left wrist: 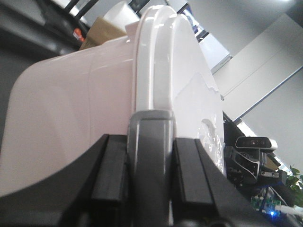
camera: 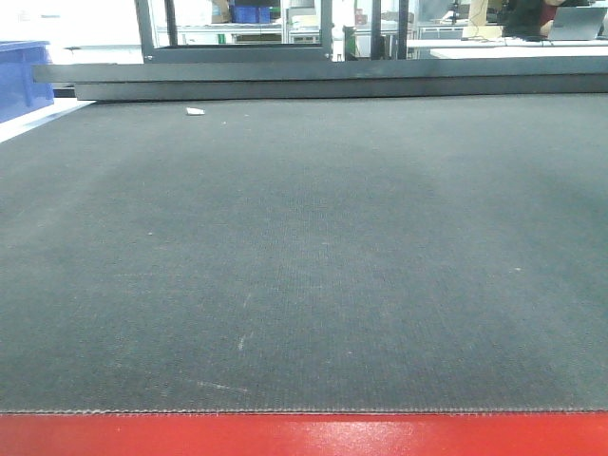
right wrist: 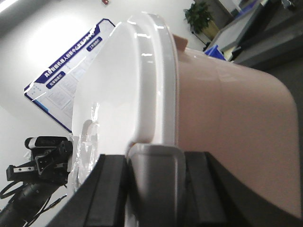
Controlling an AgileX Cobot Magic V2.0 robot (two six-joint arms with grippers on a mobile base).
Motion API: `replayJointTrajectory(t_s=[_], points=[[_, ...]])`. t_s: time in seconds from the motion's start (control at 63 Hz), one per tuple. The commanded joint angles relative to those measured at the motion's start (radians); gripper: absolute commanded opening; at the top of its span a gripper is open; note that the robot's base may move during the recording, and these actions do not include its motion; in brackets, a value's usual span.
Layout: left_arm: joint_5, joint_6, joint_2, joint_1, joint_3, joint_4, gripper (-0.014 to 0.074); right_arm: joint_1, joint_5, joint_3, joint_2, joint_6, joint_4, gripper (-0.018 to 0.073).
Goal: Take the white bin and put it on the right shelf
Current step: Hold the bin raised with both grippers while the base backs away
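Observation:
The white bin (left wrist: 71,118) fills the left wrist view, its pale pink side on the left and the white face of its wall on the right. My left gripper (left wrist: 150,142) is shut on the bin's rim. The bin also fills the right wrist view (right wrist: 227,118). There my right gripper (right wrist: 155,165) is shut on the opposite rim. The bin hangs between both grippers. Bin and grippers are out of the front view. The right shelf is not in view.
The front view shows a black carpeted table (camera: 304,256) with a red front edge (camera: 304,435), a dark rail (camera: 332,81) along its far side, a white scrap (camera: 195,111) and a blue crate (camera: 19,76) at the far left.

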Motion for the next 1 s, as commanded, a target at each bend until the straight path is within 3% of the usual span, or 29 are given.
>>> replayJointTrajectory(t_s=[0.0, 0.985], points=[[0.207, 0.007, -0.059, -0.027, -0.067, -0.072, -0.0086, 0.027, 0.284, -0.035, -0.075, -0.012, 0.125, 0.0234], [0.205, 0.007, -0.061, -0.027, -0.094, -0.066, -0.0086, 0.027, 0.212, -0.035, -0.167, -0.012, 0.160, 0.0234]])
